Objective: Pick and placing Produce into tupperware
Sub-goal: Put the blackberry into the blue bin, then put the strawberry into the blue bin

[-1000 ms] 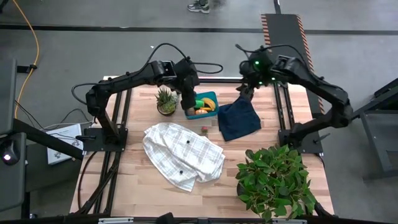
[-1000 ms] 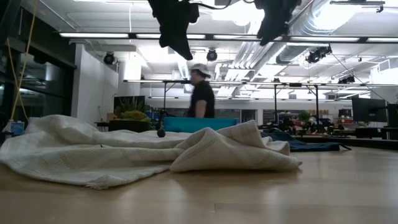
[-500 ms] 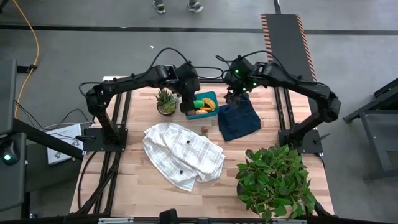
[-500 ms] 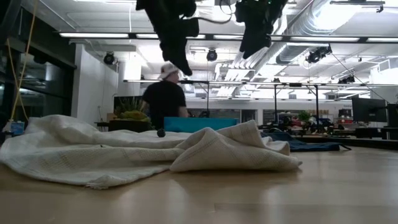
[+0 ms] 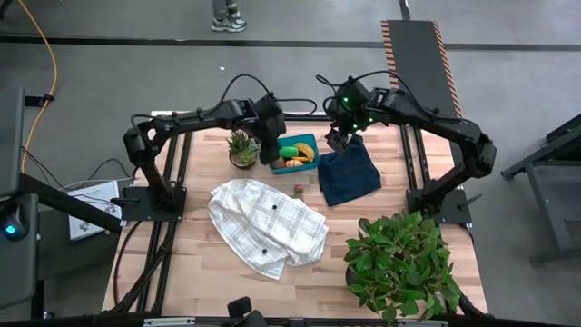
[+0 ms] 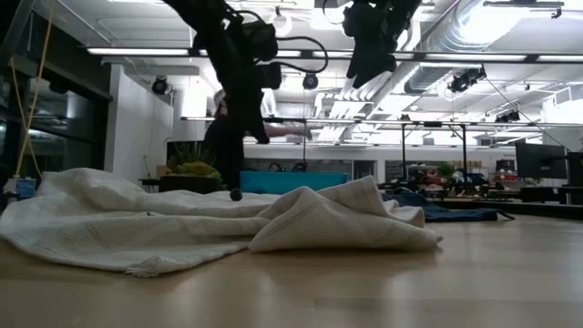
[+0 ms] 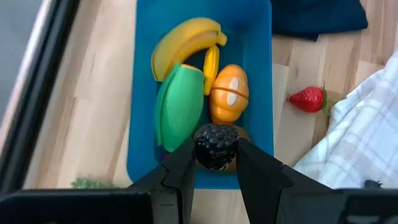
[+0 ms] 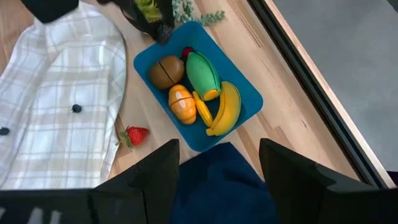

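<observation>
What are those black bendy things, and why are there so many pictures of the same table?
Those are two robot arms with pinching jaws at their ends. Four cameras look at once: one from above, one level with the table, and one on each arm's wrist.

On the wooden table lie a checked cloth, a dark blue cloth, a small spiky plant, a big leafy plant and a blue tupperware. Inside it are a banana, a green piece, an orange piece and a brown piece. A strawberry sits on the table beside the box.

The left gripper pinches a dark berry above the box. The right gripper hangs open and empty over the dark blue cloth.
</observation>
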